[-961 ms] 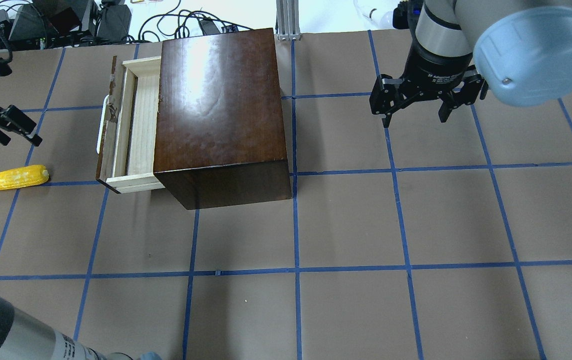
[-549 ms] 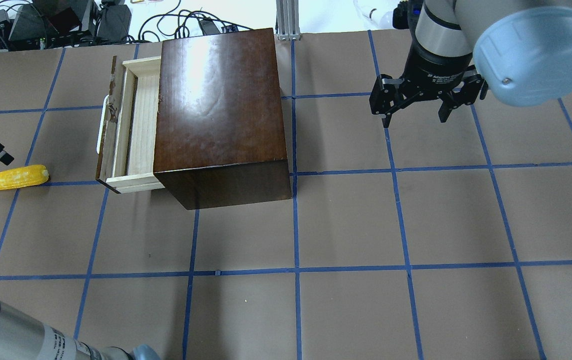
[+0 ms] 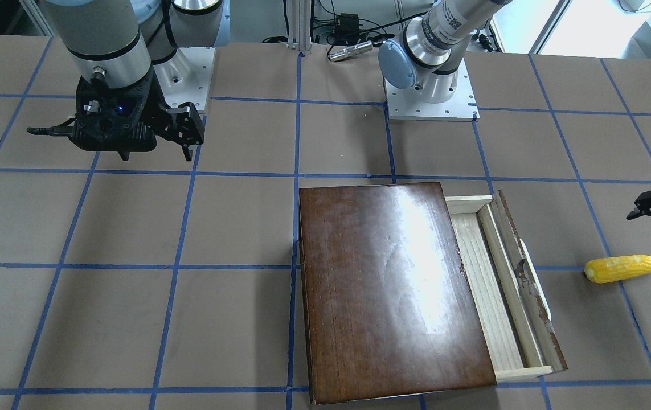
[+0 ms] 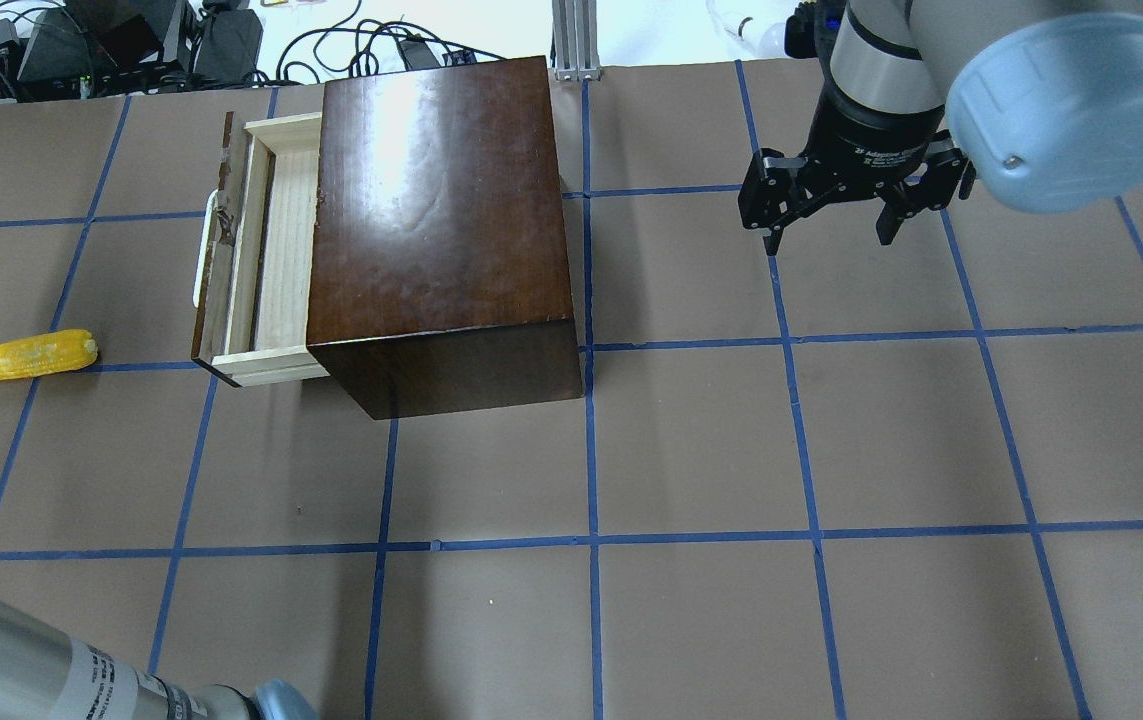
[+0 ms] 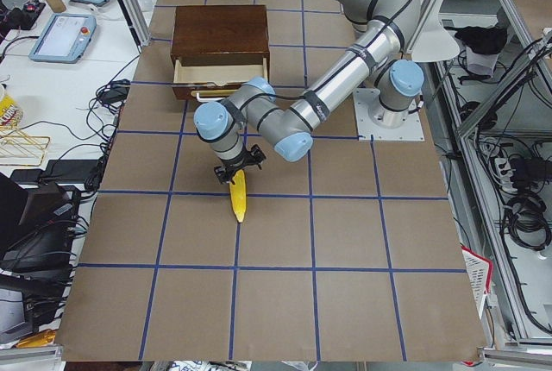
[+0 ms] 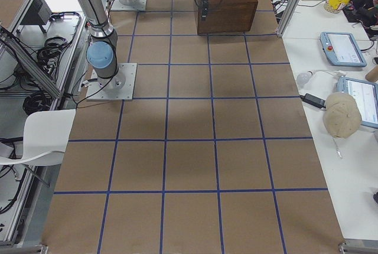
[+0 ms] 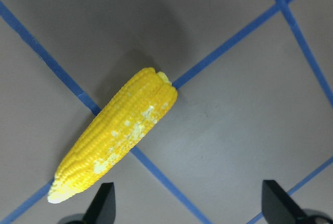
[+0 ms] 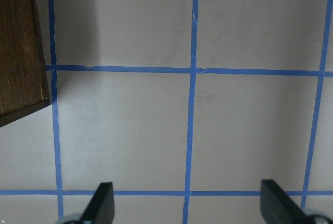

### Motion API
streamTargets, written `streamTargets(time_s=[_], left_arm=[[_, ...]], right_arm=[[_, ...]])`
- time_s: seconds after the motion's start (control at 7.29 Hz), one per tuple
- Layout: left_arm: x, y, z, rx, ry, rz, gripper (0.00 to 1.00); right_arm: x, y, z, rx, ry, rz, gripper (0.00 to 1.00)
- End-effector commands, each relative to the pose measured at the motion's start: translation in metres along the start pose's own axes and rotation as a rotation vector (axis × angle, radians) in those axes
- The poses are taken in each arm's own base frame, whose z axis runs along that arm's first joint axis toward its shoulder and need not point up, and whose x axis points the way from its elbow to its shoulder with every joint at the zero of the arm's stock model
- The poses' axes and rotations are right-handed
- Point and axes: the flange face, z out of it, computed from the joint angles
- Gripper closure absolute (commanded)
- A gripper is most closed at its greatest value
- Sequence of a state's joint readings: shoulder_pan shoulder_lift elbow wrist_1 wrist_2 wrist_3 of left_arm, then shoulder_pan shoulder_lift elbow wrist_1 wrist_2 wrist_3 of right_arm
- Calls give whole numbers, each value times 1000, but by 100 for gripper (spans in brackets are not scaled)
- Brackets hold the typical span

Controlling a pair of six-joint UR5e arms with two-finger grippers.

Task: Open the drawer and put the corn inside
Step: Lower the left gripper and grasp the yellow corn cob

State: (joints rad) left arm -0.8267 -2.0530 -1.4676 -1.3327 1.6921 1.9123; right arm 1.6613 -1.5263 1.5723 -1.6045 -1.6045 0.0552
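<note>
The left hand (image 7: 190, 208), fingers spread wide and empty, hovers over the corn (image 7: 117, 143), which lies on the desk (image 7: 250, 104) just ahead of it, skewed toward one finger. Centre over the thick middle and turn the wrist square across the cob before descending (the drawer (image 4: 271, 260), part-open, sits well off to its side).

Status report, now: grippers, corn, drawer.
Left gripper open, by tapered end of corn, not gripping. Right gripper open, idle beside box. Corn flat on table, outside open drawer. Nothing between them.
</note>
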Motion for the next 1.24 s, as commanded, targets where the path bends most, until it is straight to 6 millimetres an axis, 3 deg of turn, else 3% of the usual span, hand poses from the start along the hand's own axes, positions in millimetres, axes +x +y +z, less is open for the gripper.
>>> streamTargets(time_s=[0.0, 0.41, 0.82, 1.1], left_arm=[[-10, 7, 25, -22, -63, 108, 0], [-20, -1, 51, 25, -100, 213, 0], [-24, -7, 58, 49, -115, 321, 0], [-27, -12, 80, 72, -138, 357, 0]], right_arm=[[0, 0, 0, 0, 0, 0, 0], [0, 0, 0, 0, 0, 0, 0], [0, 0, 0, 0, 0, 0, 0], [0, 0, 0, 0, 0, 0, 0]])
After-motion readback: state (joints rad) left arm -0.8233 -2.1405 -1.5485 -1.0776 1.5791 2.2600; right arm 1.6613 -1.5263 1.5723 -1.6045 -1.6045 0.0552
